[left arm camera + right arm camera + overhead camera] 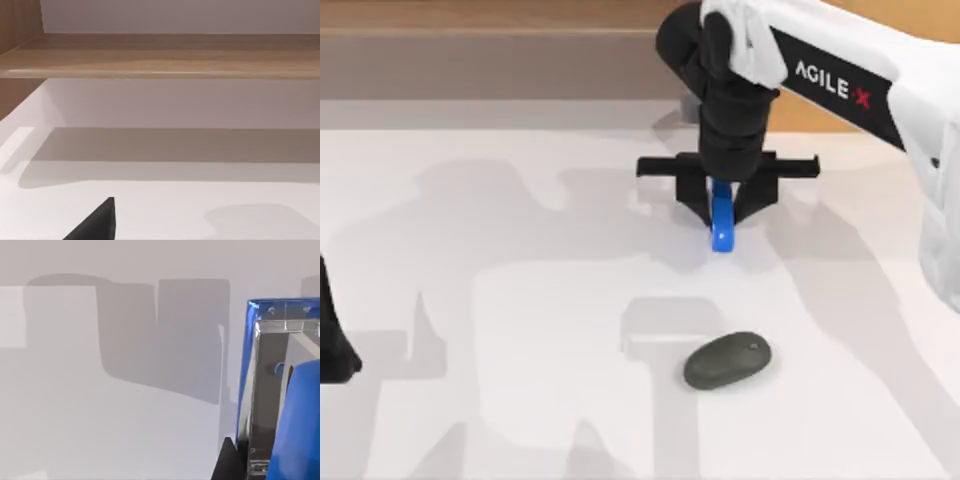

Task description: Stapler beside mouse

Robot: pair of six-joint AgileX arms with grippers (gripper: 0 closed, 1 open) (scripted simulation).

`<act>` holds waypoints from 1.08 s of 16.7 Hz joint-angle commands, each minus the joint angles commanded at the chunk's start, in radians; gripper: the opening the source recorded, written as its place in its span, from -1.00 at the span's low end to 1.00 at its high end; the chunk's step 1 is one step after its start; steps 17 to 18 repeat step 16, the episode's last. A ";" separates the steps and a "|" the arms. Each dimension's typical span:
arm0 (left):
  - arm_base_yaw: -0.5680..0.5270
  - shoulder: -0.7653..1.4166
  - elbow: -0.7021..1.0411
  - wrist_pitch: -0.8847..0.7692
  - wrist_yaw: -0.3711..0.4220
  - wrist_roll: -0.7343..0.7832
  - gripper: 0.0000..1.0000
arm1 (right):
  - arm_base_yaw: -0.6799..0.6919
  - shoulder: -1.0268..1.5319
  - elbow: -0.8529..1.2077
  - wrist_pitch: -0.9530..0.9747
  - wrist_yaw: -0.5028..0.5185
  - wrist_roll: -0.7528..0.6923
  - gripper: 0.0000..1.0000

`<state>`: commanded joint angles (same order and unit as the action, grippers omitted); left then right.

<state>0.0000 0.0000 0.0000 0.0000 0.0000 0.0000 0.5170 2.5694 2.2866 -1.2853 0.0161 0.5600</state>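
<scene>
The stapler is being held by the right gripper, with the jaws closed narrow on its two long sides. In the top view only the near blue end is being shown below the black fingers; the rest is being covered by the wrist. From the shadow on the table, the stapler is being judged as lifted a little, though this cannot be told surely. In the right wrist view the blue body is being seen very close, between the jaws.

The mouse is lying on the table nearer to the front edge, well apart from the stapler. So the grasp is being judged as done, and the carrying toward the mouse and the setting down beside it are being left. The left gripper is being kept parked at the left edge of the table.
</scene>
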 joint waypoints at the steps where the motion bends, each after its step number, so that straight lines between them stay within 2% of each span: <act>1: 0.000 0.000 0.000 0.000 0.000 0.000 1.00 | 0.000 0.000 0.000 0.000 0.000 0.000 -0.40; 10: 0.000 0.000 0.000 0.000 0.000 0.000 1.00 | 0.000 0.000 0.000 0.000 0.000 0.000 0.96; 18: 0.000 0.000 0.000 0.000 0.000 0.000 1.00 | 0.000 0.000 0.000 0.000 0.000 0.000 1.00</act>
